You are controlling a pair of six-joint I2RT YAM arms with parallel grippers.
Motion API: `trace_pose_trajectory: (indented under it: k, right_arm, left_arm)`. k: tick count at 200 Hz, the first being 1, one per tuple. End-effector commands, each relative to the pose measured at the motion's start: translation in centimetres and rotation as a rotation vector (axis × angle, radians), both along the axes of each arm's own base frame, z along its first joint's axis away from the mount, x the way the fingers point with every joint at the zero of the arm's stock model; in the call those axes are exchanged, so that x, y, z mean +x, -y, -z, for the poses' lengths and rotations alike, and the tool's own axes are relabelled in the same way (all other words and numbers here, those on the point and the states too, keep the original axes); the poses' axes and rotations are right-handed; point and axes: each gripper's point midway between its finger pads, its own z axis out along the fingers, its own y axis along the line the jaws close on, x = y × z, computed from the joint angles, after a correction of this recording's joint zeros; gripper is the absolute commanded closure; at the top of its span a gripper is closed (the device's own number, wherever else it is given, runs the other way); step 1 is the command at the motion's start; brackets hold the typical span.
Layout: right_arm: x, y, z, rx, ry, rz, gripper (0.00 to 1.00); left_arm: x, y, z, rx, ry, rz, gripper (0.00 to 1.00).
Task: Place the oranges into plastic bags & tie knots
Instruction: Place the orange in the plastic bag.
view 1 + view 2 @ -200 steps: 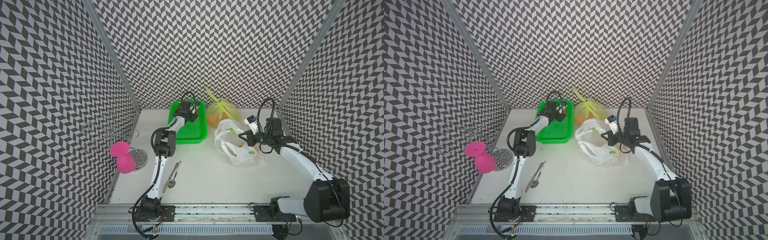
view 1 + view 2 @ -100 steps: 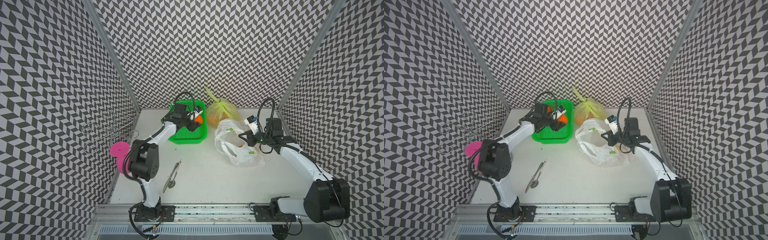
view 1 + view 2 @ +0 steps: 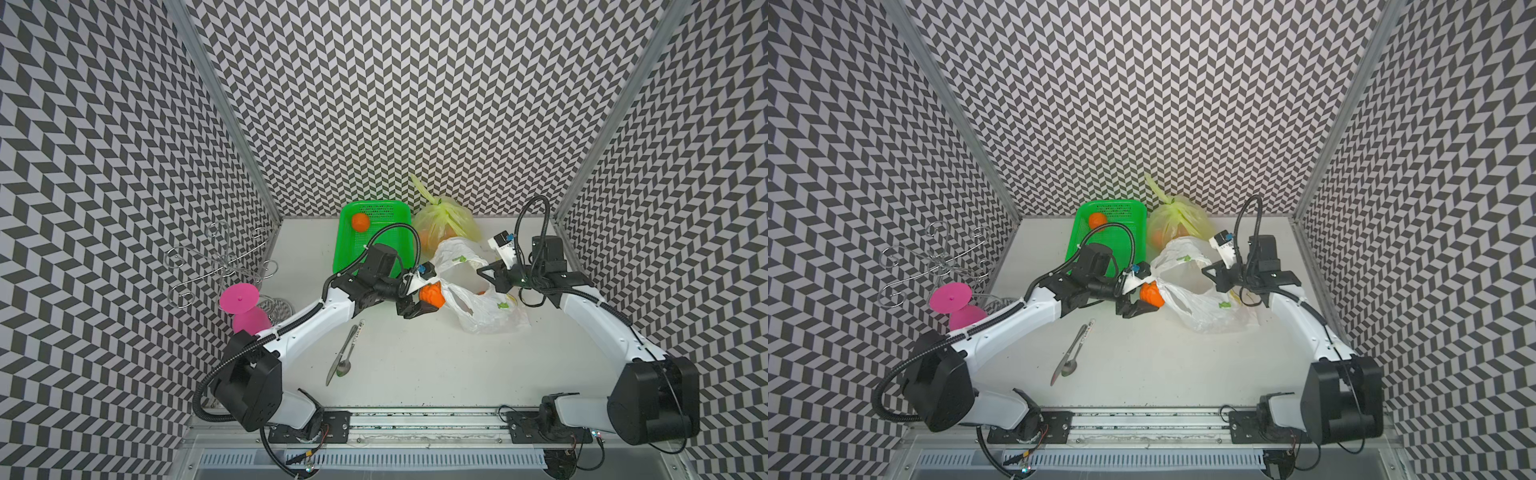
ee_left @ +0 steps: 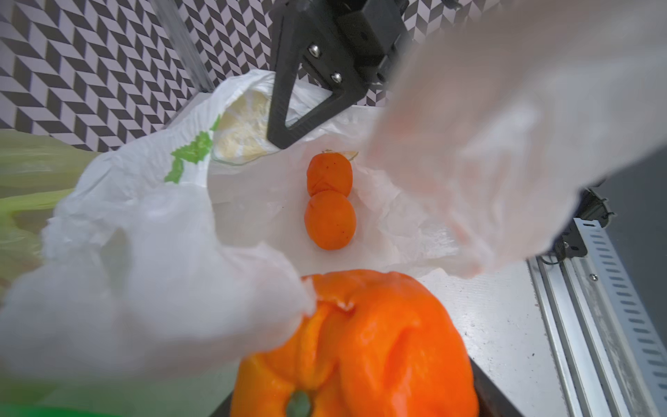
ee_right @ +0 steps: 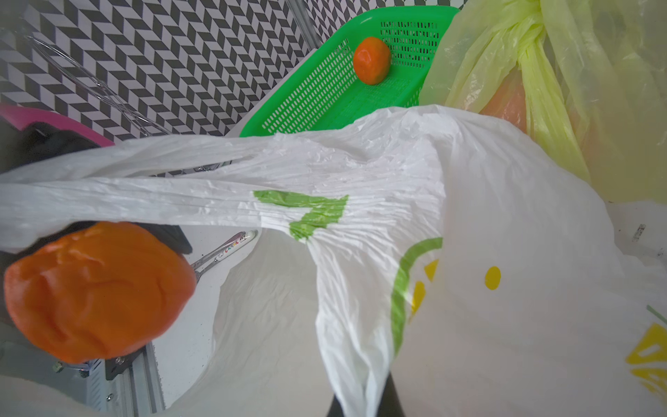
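At the mouth of the white bag (image 3: 486, 316), in both top views, a squashed orange (image 3: 430, 293) is held in the left jaws, touching the bag's handle. The opening lies just ahead, toward the right arm, and its rim is pinched up by the closed right jaws. From the left wrist, two oranges (image 4: 330, 202) are seen inside. From the right wrist, a last orange (image 5: 371, 59) is seen in the green basket (image 5: 306, 97).

A pale surface (image 3: 415, 365) carries a green mesh basket (image 3: 353, 249) at the back, a knotted yellow-green bag (image 3: 446, 216) just beside it, a white lemon-print bag (image 3: 486, 316) in front of that bag, and a spoon (image 3: 344, 368) and knife (image 3: 333, 372) lying together nearer the front.
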Motion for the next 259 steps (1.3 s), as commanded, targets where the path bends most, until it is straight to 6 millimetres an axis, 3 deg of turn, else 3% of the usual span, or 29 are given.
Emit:
trace_pose_trajectory:
  k: [1,32,63,95,129,196,259]
  right_arm:
    - [-0.1,-0.5,-1.5,0.036,0.057,-0.039,1.0]
    - [-0.5,-1.1,-1.3,0.063,0.037,-0.081,1.0]
    - [-0.7,-1.4,-1.2,0.091,0.013,-0.095,1.0]
    - [-0.2,-1.0,-1.5,0.068,0.02,-0.06,1.0]
    - [0.0,-0.8,-1.7,0.053,0.034,-0.047,1.0]
    - [0.3,-0.3,-1.8,0.016,0.049,-0.024,1.0]
    - [0.6,-0.2,-1.0,0.009,0.034,-0.013,1.0]
  left_arm:
    - [1.0,2.4,-2.1,-0.085,0.018,0.007,0.52]
    - [3.7,4.7,-1.6,-0.095,0.061,-0.084,0.49]
    - [5.0,6.5,0.6,-0.073,0.068,-0.119,0.43]
    - [6.3,6.1,3.1,-0.005,0.132,-0.186,0.35]
    - [6.4,5.1,3.7,0.049,0.161,-0.203,0.26]
    - [5.5,4.1,2.2,0.039,0.18,-0.208,0.15]
    - [2.9,2.9,-0.6,0.028,0.182,-0.129,0.16]
